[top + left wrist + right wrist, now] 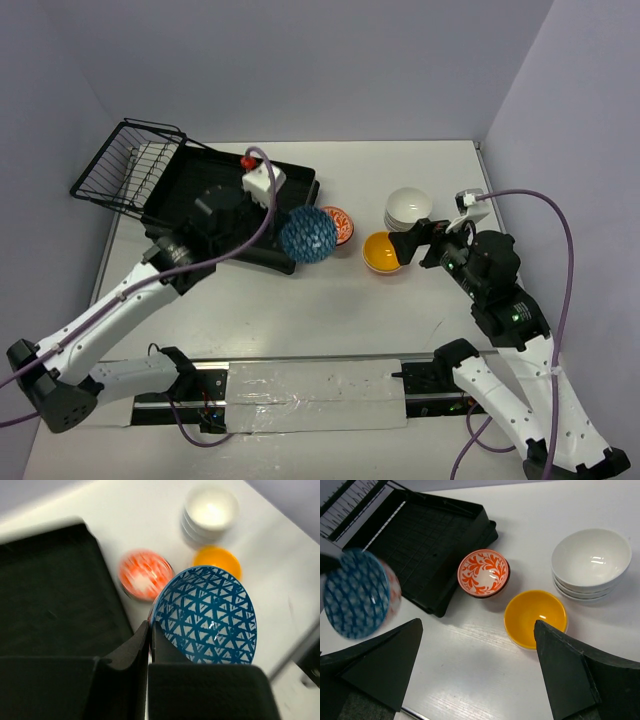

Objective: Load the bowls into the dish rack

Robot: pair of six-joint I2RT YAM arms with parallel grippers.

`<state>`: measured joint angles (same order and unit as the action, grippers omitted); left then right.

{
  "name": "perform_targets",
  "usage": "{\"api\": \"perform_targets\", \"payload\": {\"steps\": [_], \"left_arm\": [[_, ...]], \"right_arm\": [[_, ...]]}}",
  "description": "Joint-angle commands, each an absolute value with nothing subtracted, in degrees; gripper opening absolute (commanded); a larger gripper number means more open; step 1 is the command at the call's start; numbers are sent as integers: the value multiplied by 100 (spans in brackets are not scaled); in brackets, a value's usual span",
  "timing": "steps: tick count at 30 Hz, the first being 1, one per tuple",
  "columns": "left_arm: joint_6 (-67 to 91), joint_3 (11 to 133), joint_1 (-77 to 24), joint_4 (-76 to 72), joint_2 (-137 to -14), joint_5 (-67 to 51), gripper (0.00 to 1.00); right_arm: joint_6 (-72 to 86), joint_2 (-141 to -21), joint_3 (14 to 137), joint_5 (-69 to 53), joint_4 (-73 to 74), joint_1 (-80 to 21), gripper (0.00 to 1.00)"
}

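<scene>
My left gripper is shut on the rim of a blue-patterned bowl, holding it tilted in the air by the right edge of the black dish rack. The same blue bowl shows blurred at the left of the right wrist view. An orange-patterned bowl rests on the table beside the rack. A yellow bowl lies just ahead of my right gripper, which is open and holds nothing. A stack of white bowls stands behind the yellow one.
A black wire basket juts from the rack's far left end. Grey walls close in the table on the left, back and right. A taped strip runs along the near edge between the arm bases.
</scene>
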<state>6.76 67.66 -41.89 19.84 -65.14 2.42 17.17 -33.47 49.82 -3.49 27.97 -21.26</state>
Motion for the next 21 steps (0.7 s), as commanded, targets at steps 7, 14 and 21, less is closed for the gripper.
{"api": "perform_targets", "payload": {"steps": [7,14,21], "left_arm": [[2775,4721,-5115,758,-6319,369,0],[3375,3736,-5150,-922,-6635,387,0],[3340,3349,-5335,-1652,-7180,474,0]], "right_arm": [[1951,-2989,4685,-431,2953,-2171,100],[2057,-2813,4606,-439,3085,-2171,99],[2021,-2742,4570,-369,3103,-2171,99]]}}
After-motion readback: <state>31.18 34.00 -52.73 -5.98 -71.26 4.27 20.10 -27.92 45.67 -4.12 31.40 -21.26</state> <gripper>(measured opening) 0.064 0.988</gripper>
